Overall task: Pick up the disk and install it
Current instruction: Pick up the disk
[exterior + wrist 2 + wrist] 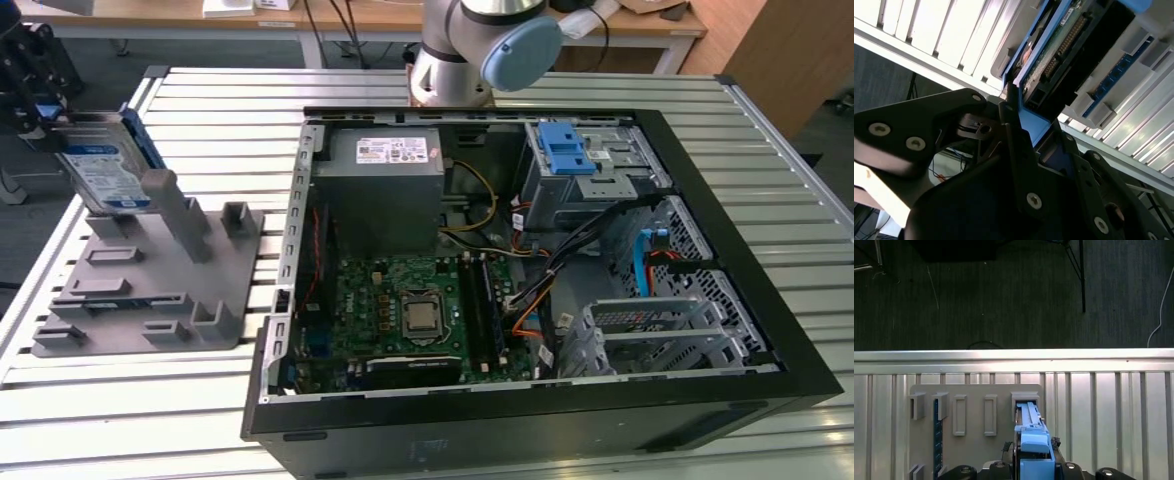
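Note:
The disk, silver with a white-and-blue label and a bright blue carrier frame, stands on edge at the exterior view's far left. It sits over the back slot of the grey holder fixture. My gripper is shut on its upper end. In the second wrist view, a black finger presses against the blue frame, and the disk's green circuit side and connector show. The first wrist view looks down the disk's blue carrier onto the fixture's slots.
The open computer case lies on the slatted metal table, with a grey power-supply box and a drive bay with a blue latch at its back. The arm's base stands behind it. The table edge lies just beyond the fixture.

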`<action>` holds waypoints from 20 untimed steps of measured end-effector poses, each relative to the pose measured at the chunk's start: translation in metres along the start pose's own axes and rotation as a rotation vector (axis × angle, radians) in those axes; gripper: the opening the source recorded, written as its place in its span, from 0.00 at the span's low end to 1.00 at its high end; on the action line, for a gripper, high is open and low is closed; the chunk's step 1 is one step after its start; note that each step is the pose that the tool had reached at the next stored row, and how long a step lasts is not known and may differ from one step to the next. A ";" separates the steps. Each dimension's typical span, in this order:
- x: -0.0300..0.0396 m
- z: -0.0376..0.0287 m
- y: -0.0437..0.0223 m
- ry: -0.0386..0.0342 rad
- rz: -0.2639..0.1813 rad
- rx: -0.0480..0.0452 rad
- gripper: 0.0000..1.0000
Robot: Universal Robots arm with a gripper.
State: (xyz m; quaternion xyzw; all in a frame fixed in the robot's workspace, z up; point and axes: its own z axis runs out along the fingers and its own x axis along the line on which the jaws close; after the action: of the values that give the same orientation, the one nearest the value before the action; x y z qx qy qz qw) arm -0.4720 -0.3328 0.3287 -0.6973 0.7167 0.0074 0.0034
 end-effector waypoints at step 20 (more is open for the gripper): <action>-0.0011 -0.0562 0.0003 0.0017 0.000 0.0001 0.36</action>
State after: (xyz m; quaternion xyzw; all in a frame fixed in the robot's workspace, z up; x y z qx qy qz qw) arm -0.4720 -0.3326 0.3850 -0.6973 0.7167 0.0067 0.0028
